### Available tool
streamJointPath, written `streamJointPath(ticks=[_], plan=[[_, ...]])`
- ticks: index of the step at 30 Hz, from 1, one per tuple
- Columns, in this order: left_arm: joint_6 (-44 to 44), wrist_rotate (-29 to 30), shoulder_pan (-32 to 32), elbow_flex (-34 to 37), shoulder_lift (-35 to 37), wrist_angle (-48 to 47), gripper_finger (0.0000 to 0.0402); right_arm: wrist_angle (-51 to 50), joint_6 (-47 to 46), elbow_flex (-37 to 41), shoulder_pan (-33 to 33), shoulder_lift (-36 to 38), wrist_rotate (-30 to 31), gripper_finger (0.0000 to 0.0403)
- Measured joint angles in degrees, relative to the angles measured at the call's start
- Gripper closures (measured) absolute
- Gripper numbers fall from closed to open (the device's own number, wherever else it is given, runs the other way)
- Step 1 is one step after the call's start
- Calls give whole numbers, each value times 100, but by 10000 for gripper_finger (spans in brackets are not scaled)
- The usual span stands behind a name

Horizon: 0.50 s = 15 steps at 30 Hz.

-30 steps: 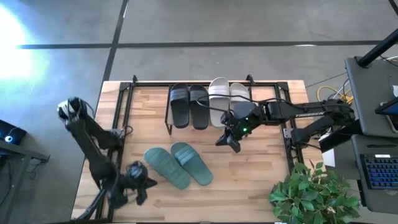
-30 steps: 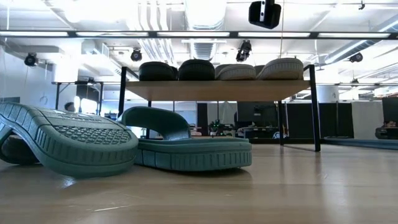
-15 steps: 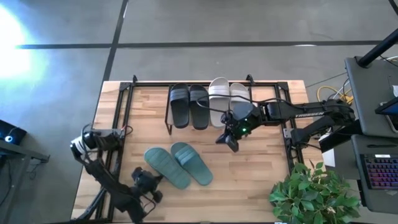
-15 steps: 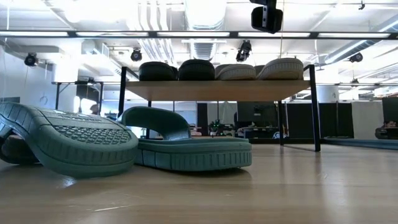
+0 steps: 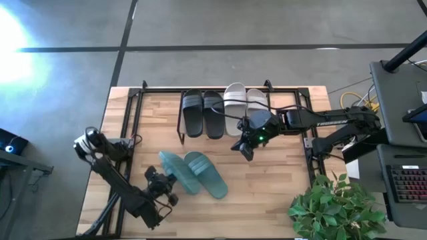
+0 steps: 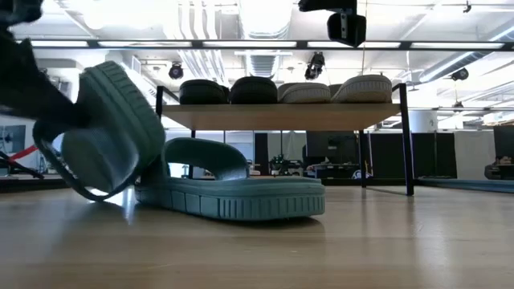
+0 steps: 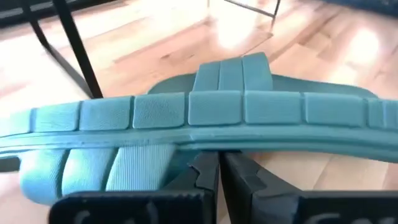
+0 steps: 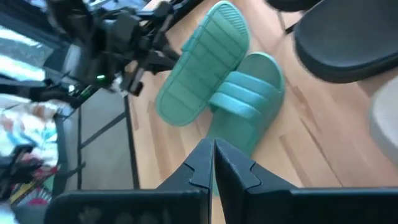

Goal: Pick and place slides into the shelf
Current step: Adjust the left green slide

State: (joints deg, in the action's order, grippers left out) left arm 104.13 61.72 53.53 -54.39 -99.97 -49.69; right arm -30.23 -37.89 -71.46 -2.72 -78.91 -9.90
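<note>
- The left gripper [image 5: 162, 189], jaws together, is now tipping one teal slide [image 5: 175, 172] up on its edge; a second ago it lay sole-up on the table [image 5: 280, 193].
- The other teal slide [image 5: 207, 175] is lying just beside it, unmoved.
- The right gripper [image 5: 245, 151], jaws together and empty, is still hovering in front of the shelf [image 5: 180, 123].
- The black pair [image 5: 203, 113] and white pair [image 5: 244, 107] are sitting on the shelf as before.

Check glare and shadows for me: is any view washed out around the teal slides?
High view: a bright glare patch on the grey concrete floor, well away from the teal-green slide sandals. Left wrist view: sheen on the light wooden table top behind the tipped teal slide. Low view: ceiling lights backlight the black-framed wooden-topped shelf.
</note>
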Motion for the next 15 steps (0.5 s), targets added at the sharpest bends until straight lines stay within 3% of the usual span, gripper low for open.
streamJointPath(ticks=[5,10,15], plan=[[-862,-216,37,-15,641,-195,401,-3,-120,0,3,0,116,394],[-896,961,-174,141,1236,-754,401,-3,-157,0,0,0,122,394],[-904,303,-632,479,1473,-802,401,-4,-188,0,0,0,357,394]])
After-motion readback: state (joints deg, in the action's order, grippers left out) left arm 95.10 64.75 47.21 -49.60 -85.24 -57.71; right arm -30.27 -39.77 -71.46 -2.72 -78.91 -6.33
